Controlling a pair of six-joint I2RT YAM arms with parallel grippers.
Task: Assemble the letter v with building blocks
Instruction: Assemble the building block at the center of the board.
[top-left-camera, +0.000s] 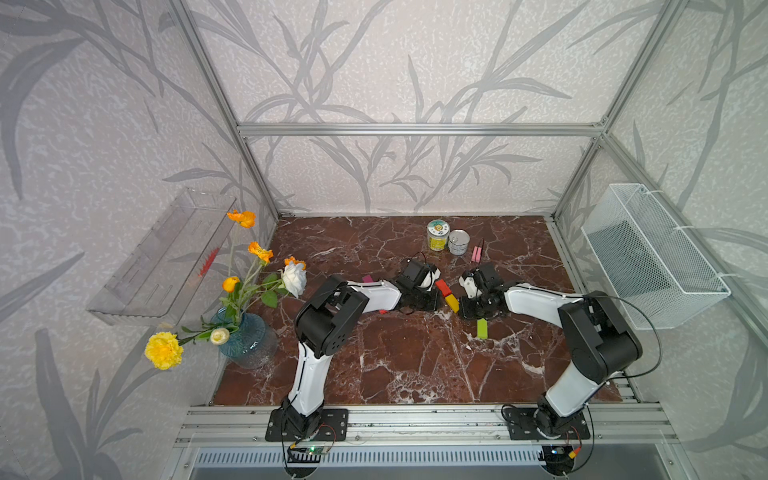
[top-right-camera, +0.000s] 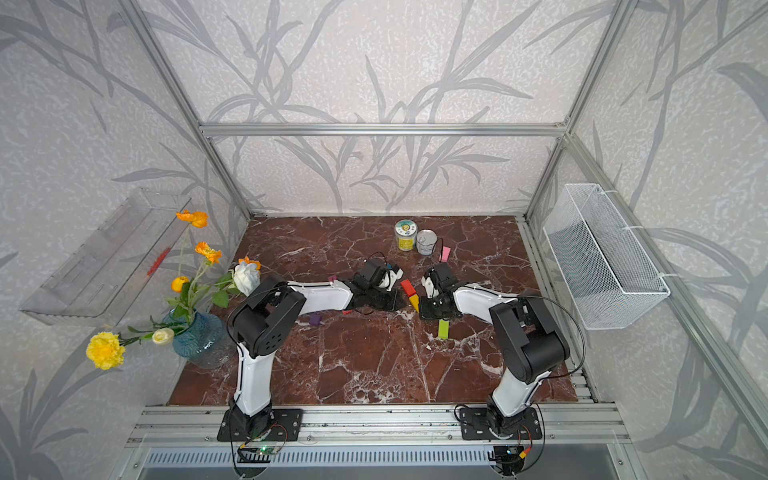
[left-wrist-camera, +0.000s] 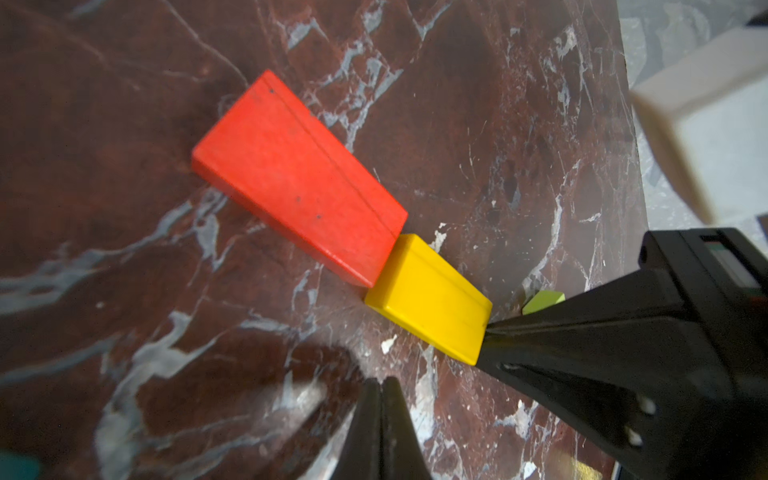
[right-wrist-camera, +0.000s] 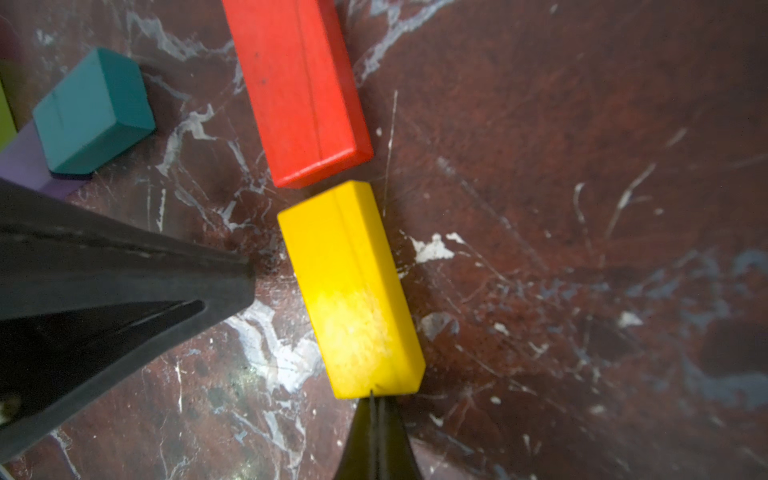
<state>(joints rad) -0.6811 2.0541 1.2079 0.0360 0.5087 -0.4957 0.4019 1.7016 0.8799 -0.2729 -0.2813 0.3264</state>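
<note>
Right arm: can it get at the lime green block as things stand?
Probably yes. The lime green block lies alone just beside the right gripper, with nothing on it. The jaws are shut at the end of the yellow block, so they would need to open first.

Tabletop (top-left-camera: 415, 365): red-brown marble, white veins | Cans: yellow-labelled tin (top-left-camera: 438, 235) upright at the far side, silver tin (top-left-camera: 459, 242) just beside it | Vase (top-left-camera: 247, 340): blue glass, left edge, holding orange, yellow and white flowers (top-left-camera: 163, 350) | Left wall: clear plastic shelf (top-left-camera: 162, 266) | Right wall: white wire mesh basket (top-left-camera: 656, 257) | Frame (top-left-camera: 415, 129): aluminium bars | Walls: grey leaf-patterned paper
</note>
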